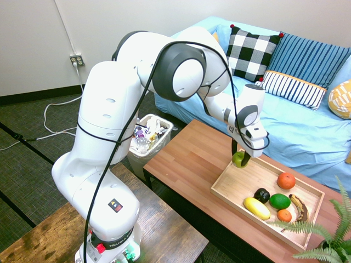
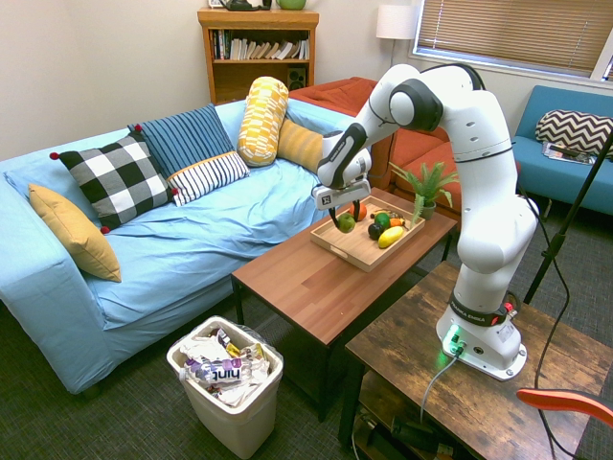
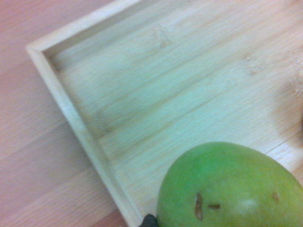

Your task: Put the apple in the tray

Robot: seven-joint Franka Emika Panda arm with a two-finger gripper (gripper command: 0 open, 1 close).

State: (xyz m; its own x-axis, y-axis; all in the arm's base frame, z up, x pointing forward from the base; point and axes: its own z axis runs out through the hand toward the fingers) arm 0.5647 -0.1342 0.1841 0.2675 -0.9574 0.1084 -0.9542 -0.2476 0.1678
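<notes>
The fingers of the gripper (image 1: 240, 155) are closed on the apple (image 1: 238, 159), one on either side of it, near the centre of the first exterior view. The apple is held above the tray (image 1: 247, 174), over its upper left end there. Lower right in that frame, the tray holds a large orange (image 1: 286, 180), a small orange (image 1: 284, 215), a dark fruit (image 1: 262, 195), a green fruit (image 1: 279, 201), a yellow fruit (image 1: 256, 208) and a banana (image 1: 299, 207). The wrist view shows brown marks on the apple's green skin.
</notes>
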